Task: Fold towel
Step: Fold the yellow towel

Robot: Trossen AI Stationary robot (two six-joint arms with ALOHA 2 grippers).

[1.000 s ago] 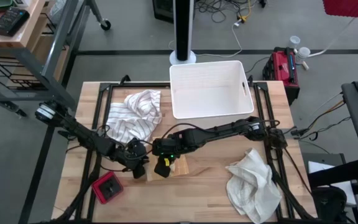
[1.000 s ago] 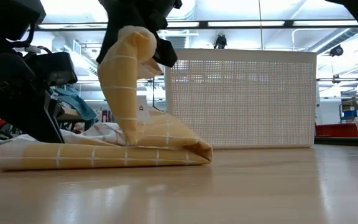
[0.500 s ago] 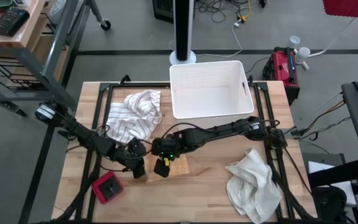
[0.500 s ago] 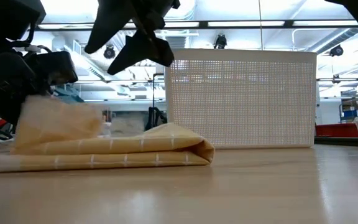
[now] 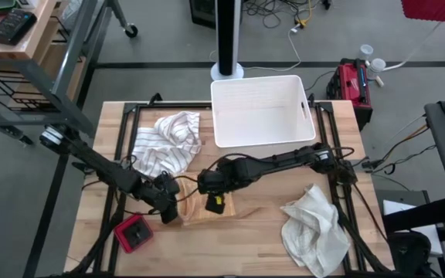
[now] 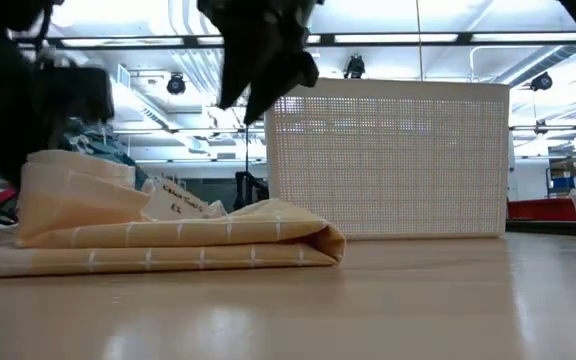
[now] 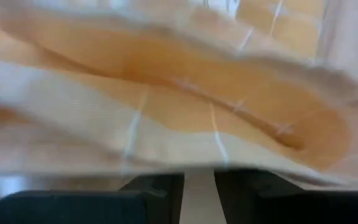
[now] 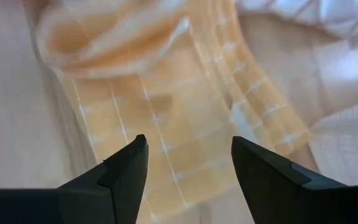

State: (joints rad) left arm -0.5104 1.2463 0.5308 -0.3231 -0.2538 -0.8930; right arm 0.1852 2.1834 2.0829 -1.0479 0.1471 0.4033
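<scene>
A yellow towel (image 6: 218, 245) with thin white checks lies folded on the wooden table (image 5: 261, 239), its fold (image 6: 326, 240) toward the table's right. Its left end (image 6: 68, 180) stands raised at my left gripper (image 5: 168, 210), which is shut on it. My right gripper (image 5: 213, 202) hangs open above the towel's middle (image 8: 160, 124), holding nothing; in the low view it is the dark shape (image 6: 260, 60) over the towel. A white label (image 6: 173, 205) shows on top of the folded layers. My left gripper pinches the towel's left end (image 7: 197, 177) between its two fingers, reaching steeply down from the table's left. Cloth fills the narrow gap between them; how many layers I cannot tell. The held end is raised a little, and the rest of the towel lies on the table.
A white perforated basket (image 5: 261, 108) stands at the far middle. A striped towel (image 5: 168, 143) lies crumpled at the far left, a white towel (image 5: 315, 224) at the near right. A red and black object (image 5: 134, 232) sits near the front left.
My right gripper has opened and let go of the towel flap it held up. The flap has fallen leftward onto the folded layers near my left gripper. The right gripper has then moved a little toward the table's right, above the towel.
</scene>
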